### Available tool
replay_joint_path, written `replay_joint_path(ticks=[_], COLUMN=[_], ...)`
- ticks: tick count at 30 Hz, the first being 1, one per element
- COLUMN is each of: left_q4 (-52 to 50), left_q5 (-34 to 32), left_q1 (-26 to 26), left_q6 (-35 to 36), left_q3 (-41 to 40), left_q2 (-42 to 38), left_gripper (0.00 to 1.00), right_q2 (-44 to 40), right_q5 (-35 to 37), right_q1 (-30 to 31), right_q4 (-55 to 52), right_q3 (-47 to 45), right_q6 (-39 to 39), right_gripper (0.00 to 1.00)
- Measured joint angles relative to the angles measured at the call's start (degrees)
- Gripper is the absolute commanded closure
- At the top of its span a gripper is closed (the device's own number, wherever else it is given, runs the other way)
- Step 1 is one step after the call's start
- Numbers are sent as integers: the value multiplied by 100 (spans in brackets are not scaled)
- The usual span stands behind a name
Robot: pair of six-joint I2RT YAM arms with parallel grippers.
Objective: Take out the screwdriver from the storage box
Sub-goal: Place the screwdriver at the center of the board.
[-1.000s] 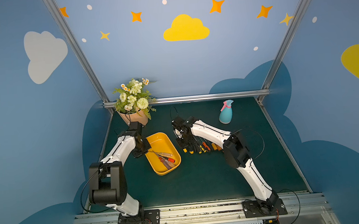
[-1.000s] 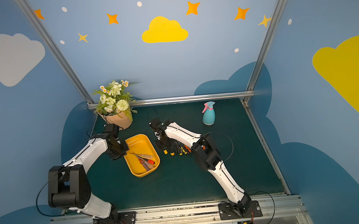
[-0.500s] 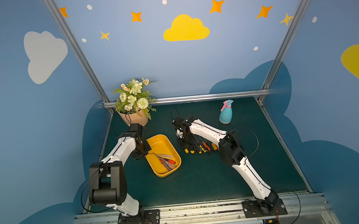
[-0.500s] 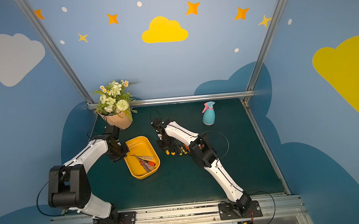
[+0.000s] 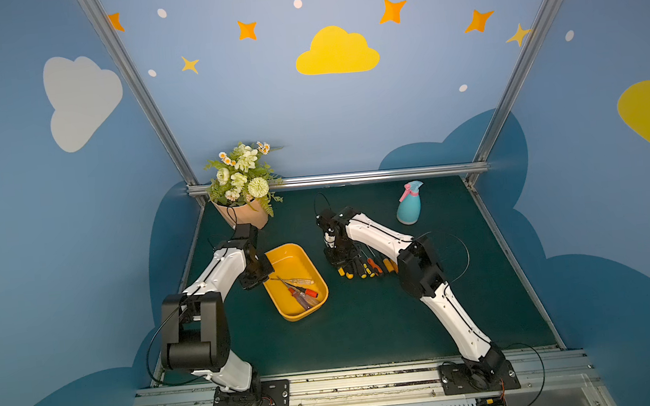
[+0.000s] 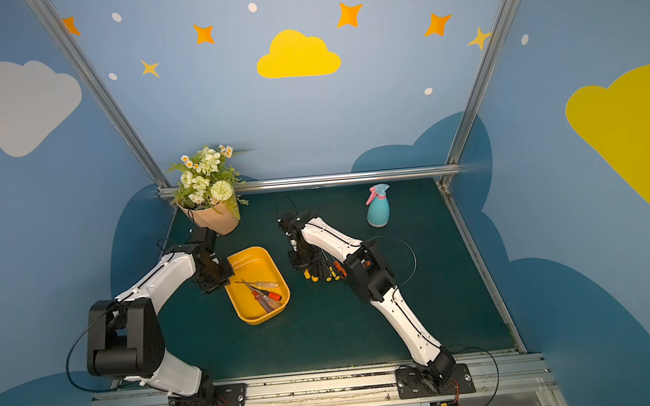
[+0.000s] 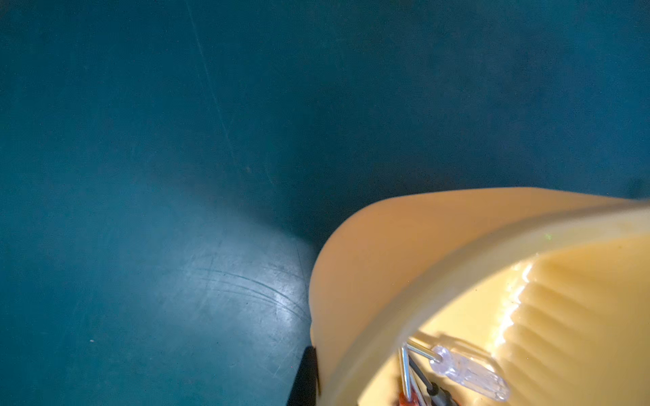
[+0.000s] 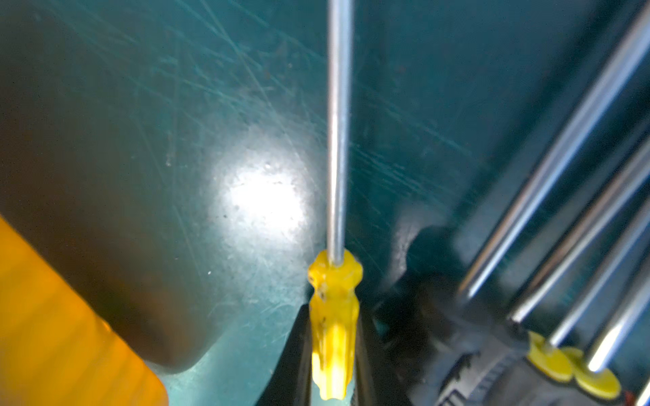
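One yellow-handled screwdriver (image 8: 336, 197) is clamped between the fingers of the right gripper (image 8: 332, 327) near the centre of the table (image 5: 366, 329), at the left end of a row of screwdrivers (image 5: 369, 268). Just left of it, the storage box (image 5: 290, 261) is seen, with loose screwdrivers (image 5: 303, 292) lying inside. Its left rim is pinched by the closed left gripper (image 5: 259, 277). A flowerpot (image 5: 246, 217) is noted at the far-left corner, a spray bottle (image 5: 409, 208) towards the far-right.
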Motion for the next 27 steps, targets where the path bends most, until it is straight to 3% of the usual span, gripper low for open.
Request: replay_joint_path(ticks=[5,16,27], left_q4=[2,22,-13], left_q5=[4,13,-140], left_q1=[0,0,-7], left_q6=[0,4,116], left_q3=[-2,-66,-57], left_q2=[0,-4,-107], left_gripper=[97,98,98], right_q2=[17,-2,-1888], right_q5=[-66,105,599], right_q1=[4,24,142], right_q4=[-52,-17,1161], right_q3=[42,55,-1668], right_q6=[33,111,-367], right_gripper=[66,65,64])
